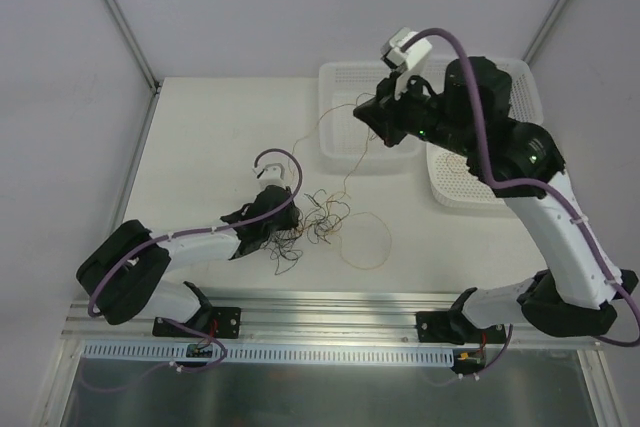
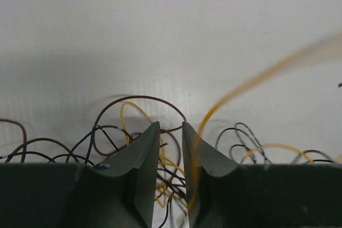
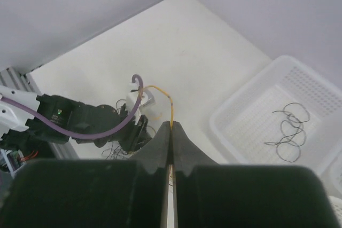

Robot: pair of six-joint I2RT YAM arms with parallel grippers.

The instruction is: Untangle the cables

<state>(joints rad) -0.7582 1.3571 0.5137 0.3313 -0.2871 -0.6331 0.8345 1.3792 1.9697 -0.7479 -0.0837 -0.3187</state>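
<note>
The right gripper (image 3: 171,125), high over the white basket (image 1: 330,77), pinches one yellow-tan wire (image 3: 171,109) running down to the cables (image 1: 318,215) tangled on the table (image 1: 210,127). The left gripper (image 2: 170,127) sits among them, jaws a narrow slit threaded by strands, grip unclear. Feather-light and springy, the wires likely want single pinches near free ends.

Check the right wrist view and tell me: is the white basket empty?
No, a black curly cable lies on the floor of the white basket.

table (image 1: 210,137): smooth matt white | basket (image 1: 340,69): white perforated plastic | cables (image 1: 325,217): smooth coated wire | rail (image 1: 330,307): bare ribbed metal
</note>
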